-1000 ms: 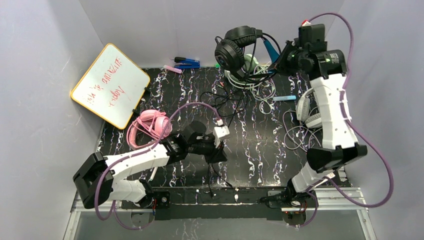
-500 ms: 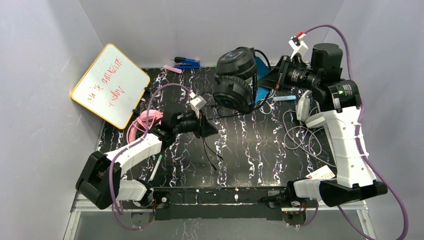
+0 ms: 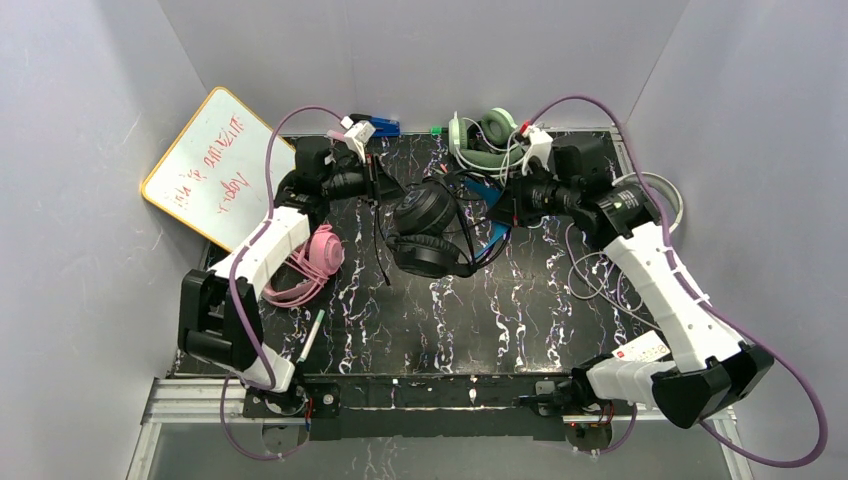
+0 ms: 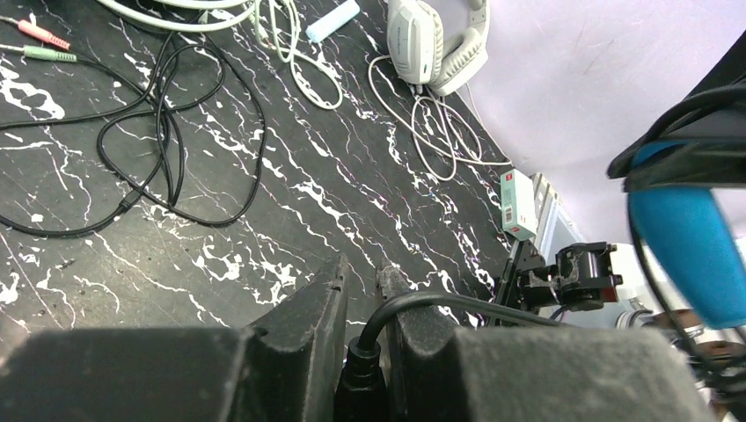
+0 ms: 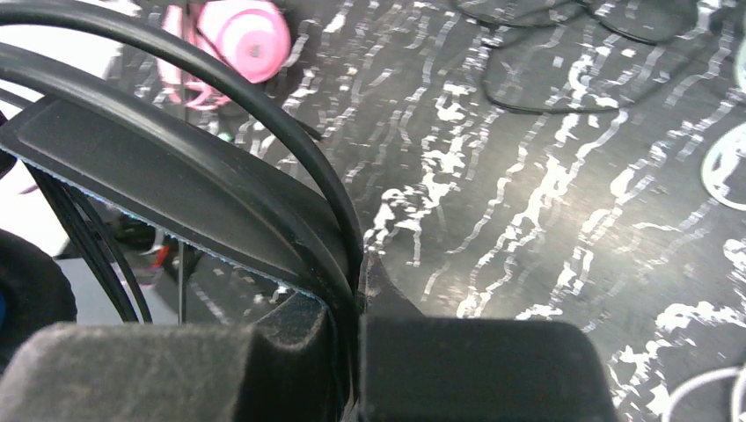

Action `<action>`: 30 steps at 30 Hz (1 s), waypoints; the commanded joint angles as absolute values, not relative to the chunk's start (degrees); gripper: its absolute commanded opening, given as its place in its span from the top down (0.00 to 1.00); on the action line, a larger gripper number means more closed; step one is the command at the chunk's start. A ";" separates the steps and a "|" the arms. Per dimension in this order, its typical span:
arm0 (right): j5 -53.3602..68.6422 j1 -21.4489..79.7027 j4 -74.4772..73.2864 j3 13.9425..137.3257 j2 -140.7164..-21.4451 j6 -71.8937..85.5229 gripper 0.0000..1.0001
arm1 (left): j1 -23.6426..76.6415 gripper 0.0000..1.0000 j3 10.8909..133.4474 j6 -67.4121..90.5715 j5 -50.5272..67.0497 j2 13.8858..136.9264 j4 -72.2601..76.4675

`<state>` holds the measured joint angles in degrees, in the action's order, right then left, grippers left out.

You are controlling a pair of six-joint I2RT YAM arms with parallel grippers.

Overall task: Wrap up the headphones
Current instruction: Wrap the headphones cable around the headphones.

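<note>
**A:** From above, where is the headset?

**B:** The black-and-blue headphones (image 3: 424,226) hang over the middle of the black marbled table (image 3: 520,310), between the two arms. The right gripper (image 3: 499,206) meets them at the blue-lined band. The left gripper (image 3: 384,186) sits just left of the cups, with a black cord (image 3: 380,245) dangling below it.

**A:** What else is there?

**B:** The pink headphones (image 3: 316,256) lie beside the left arm, and a pale green pair (image 3: 481,138) lies at the far edge. A pen (image 3: 309,335) lies near the left base.

**A:** Any writing?

**B:** A whiteboard (image 3: 221,170) leans on the left wall with red handwriting that I cannot read. A red-and-white card (image 3: 640,349) by the right base is too small to read.

**A:** And the left wrist view?

**B:** The fingers are nearly together, and the cord's plug end fills the narrow gap between them. The cord bends out to the right. Beyond them, the white-grey headphones (image 4: 437,40) lie by the wall, with their pale cord looped beside them. There is also a light blue tube (image 4: 332,19), a pair of pink and green jack plugs (image 4: 40,33) and a small green carton (image 4: 517,204) whose print is illegible.

**A:** The right wrist view?

**B:** The jaws are clamped tight on the black headband (image 5: 176,189), which shows a thin blue edge. A black cable arches over it. The pink pair lies on the table far behind.
</note>
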<state>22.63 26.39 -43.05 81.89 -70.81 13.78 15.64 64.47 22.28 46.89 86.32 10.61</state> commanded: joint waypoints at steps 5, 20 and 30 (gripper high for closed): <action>-5.58 39.37 -50.80 76.79 -68.74 9.60 0.99 | 11.87 0.88 73.53 24.17 46.16 91.83 0.51; -47.92 55.52 -32.53 63.79 -70.62 -3.47 0.99 | 12.07 0.86 82.77 17.53 49.29 97.13 -22.23; -57.24 56.66 -15.47 57.98 -77.02 -10.97 0.99 | 14.79 0.87 83.67 25.33 52.17 99.62 -22.32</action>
